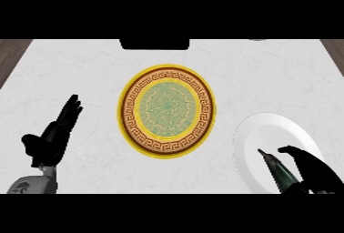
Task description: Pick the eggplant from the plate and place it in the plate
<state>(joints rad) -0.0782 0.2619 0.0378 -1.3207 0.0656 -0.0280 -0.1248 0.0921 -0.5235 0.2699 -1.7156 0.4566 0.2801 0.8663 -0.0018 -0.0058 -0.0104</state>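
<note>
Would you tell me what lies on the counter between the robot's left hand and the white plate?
In the head view, the patterned yellow plate lies between the left hand and the white plate, with bare white counter on either side of it.

eggplant (279,172) in right gripper above right plate (269,132), patterned plate (168,111) left of it

- Counter top (80,68): white, faintly marbled with pale grey veins, fills nearly the whole view.
- Counter narrows toward the far edge; its left and right edges slant inward.
- Floor (12,52): dark brown-grey, wood-like, shows as wedges past the counter's far left corner and far right corner.
- Dark box (154,44): black, rectangular, sits at the counter's far edge, centre; its upper part is cut off from view.
- Light: even, soft, no hard shadows on the counter.
- Small grey shape at far right edge; cannot tell what.
</note>
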